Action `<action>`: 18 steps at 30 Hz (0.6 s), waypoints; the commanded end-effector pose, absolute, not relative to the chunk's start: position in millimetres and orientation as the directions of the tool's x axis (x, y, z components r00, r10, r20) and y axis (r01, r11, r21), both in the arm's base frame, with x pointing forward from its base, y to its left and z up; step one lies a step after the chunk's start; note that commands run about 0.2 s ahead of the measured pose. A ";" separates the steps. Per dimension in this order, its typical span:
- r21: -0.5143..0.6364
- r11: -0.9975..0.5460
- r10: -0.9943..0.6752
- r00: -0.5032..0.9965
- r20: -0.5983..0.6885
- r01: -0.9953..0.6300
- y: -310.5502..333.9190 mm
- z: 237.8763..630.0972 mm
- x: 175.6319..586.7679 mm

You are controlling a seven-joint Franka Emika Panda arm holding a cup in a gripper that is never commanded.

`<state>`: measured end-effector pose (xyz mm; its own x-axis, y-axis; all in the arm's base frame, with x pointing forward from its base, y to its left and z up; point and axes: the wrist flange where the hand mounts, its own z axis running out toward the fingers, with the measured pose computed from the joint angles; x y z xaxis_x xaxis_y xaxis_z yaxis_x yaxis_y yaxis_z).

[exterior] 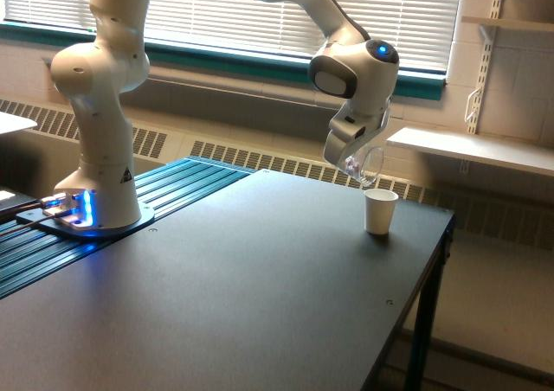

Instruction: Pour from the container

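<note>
1. Above the paper cup (381,211), near the table (260,304) edge, my pincer (355,162) clenches the glass cup (368,164).
2. Glass is tilted, lip aimed down at the paper cup so contents land inside.
3. Contents too small to see.

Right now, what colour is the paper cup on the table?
White, plain with no pattern; the paper cup shows only in the exterior view, against the dark table.

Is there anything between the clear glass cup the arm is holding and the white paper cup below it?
Nothing visible. The hand holds the clear glass cup tilted just above the white paper cup, with open air between them.
</note>
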<state>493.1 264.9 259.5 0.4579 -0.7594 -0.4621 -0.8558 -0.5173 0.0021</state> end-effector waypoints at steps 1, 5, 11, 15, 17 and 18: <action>0.029 -0.508 -0.765 0.435 -0.475 -0.861 269.6 256.0 498.8; 0.033 -0.512 -0.763 0.437 -0.476 -0.858 271.8 255.6 502.9; 0.040 -0.504 -0.771 0.429 -0.471 -0.863 272.1 255.6 506.6; 0.041 -0.509 -0.768 0.432 -0.473 -0.860 274.1 256.0 507.5; 0.044 -0.508 -0.767 0.429 -0.477 -0.860 274.5 254.6 506.9; 0.046 -0.508 -0.767 0.428 -0.479 -0.860 275.1 253.8 506.5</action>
<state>506.3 270.6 252.7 0.4389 -0.7633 -0.4740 -0.8572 -0.5139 0.0339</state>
